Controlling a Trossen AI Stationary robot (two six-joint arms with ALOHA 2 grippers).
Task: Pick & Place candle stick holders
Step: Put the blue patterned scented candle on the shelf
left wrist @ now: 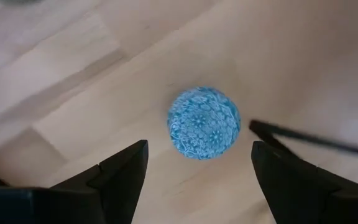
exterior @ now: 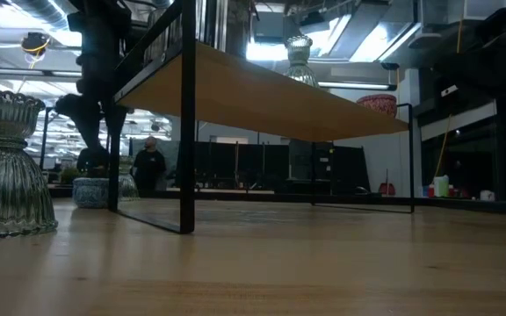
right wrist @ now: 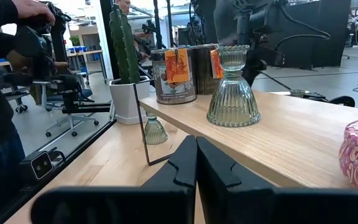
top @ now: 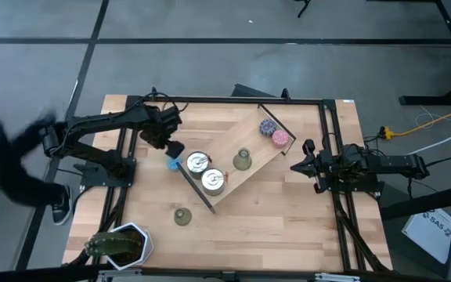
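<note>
Hovering over blue puck [left wrist: 204,122] beside shelf edge [top: 196,189]: left gripper [left wrist: 197,171], fingers apart.

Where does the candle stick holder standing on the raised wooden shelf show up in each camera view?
High view: the candle stick holder sits mid-shelf, right of the tins.
Low view: only its top shows above the shelf.
Left wrist view: not in it.
Right wrist view: centre, right of the tins.
Shared landmark: the raised wooden shelf.
</note>
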